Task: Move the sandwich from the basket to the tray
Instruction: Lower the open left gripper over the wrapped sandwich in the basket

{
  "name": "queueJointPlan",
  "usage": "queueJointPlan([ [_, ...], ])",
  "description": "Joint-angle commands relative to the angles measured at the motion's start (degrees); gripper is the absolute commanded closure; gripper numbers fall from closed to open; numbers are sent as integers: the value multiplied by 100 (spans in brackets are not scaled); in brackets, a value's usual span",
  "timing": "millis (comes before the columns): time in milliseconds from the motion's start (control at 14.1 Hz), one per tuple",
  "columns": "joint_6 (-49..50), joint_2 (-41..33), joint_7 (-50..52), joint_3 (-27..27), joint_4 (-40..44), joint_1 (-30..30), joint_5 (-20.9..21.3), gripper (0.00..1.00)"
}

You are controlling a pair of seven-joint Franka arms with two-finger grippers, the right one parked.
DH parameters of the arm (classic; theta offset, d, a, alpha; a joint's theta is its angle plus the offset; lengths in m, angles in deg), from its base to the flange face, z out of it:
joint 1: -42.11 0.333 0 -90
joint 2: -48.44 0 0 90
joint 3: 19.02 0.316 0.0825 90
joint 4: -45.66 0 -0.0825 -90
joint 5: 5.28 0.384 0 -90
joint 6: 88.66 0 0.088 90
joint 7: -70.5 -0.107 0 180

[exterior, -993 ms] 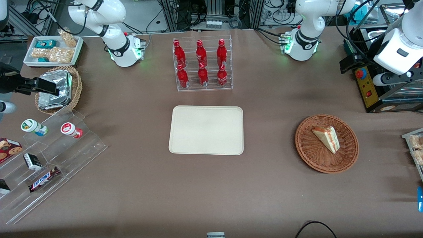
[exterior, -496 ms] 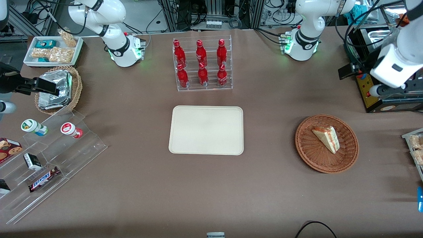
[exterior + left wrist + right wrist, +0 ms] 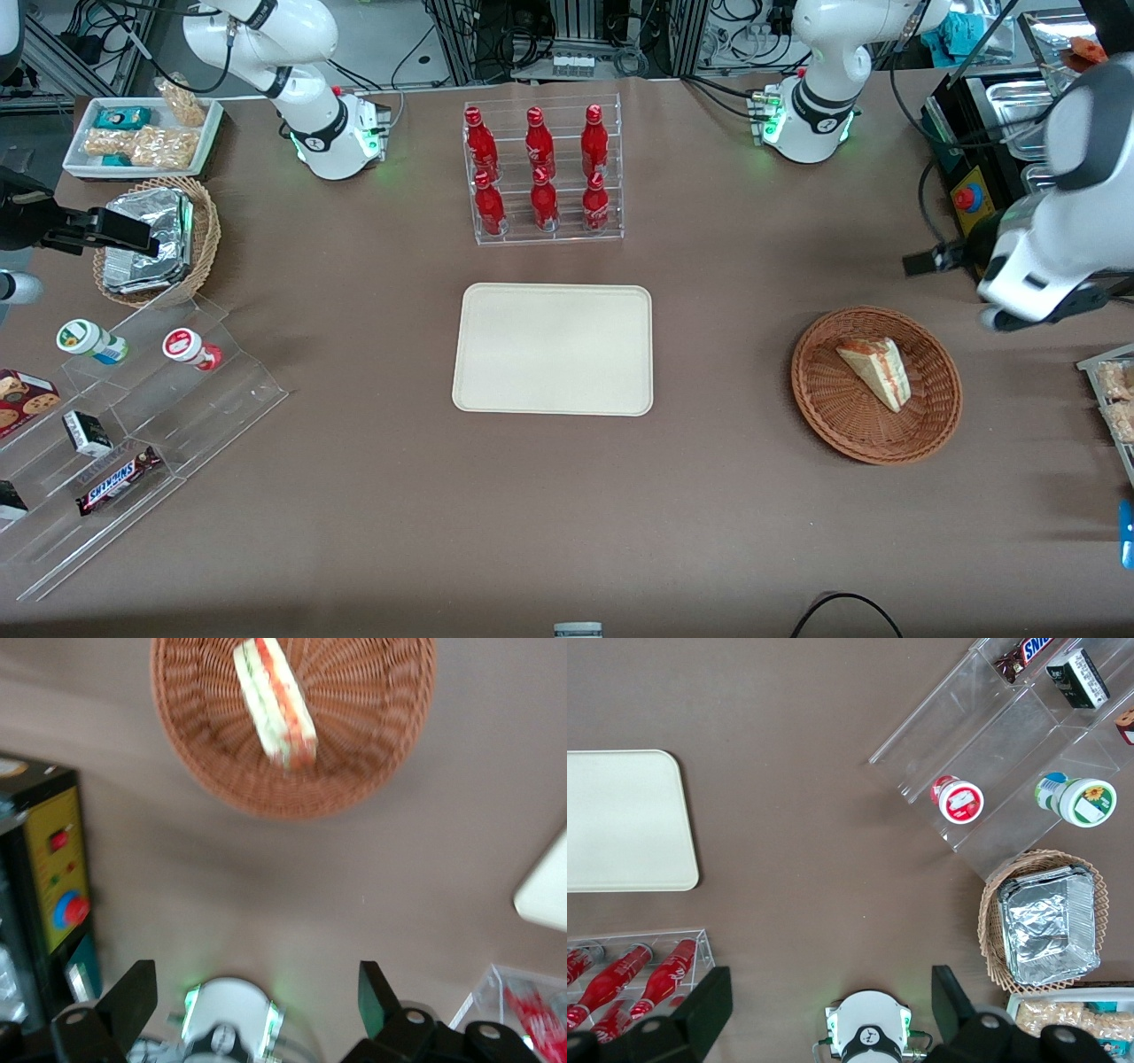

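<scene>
- Sandwich (image 3: 875, 372) lies on its side inside the reddish-brown wicker basket (image 3: 833, 425). It sits in the half of the basket farther from the front camera, and its red and green filling edge shows in the wrist view.
- Basket stands on the brown counter (image 3: 354, 514) toward the working arm's end, at mid-height in the front frame.
- Pincer (image 3: 254, 981) hangs in the air over the counter, near the basket and farther from the front camera than it, well apart from the sandwich.
- Its two dark fingers (image 3: 133, 997) are spread wide. Nothing is held between them; only the counter and an arm base show in the gap.
- Cream tray (image 3: 554, 348) lies flat in the centre of the front frame, well apart from the basket, toward the parked arm's end from it.
- Clear rack of six red bottles (image 3: 542, 173) stands in the upper middle of the front frame, farther from the camera than the tray.
- Black control box with a yellow panel and a red button (image 3: 970, 217) sits near the pincer at the working arm's end of the counter.
- Toward the parked arm's end, a tan wicker basket holding a foil container (image 3: 146, 239) stands beside a stepped clear stand (image 3: 177, 416).
- That stand carries two small round pots and a Snickers bar (image 3: 117, 479).
- White snack tray (image 3: 142, 133) lies at the top of the front frame, above the foil container.
</scene>
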Motion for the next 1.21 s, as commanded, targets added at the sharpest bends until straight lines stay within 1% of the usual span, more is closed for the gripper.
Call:
queueJointPlan([
  [0,-1160,-309,66,65,-1116,166,-42,0],
  [142,-1803,-265,249,74,-1451,175,-51,0],
  [355,-2419,182,645,91,-1461,201,-51,0],
  [426,-2595,297,855,82,-1461,315,-51,0],
  [567,-3043,464,1085,82,-1488,333,-51,0],
  [709,-3229,727,1497,74,-1383,325,-60,0],
  [780,-3482,833,1638,65,-1426,290,-51,0],
  [1135,-3678,1009,1806,38,-1400,237,-51,0],
])
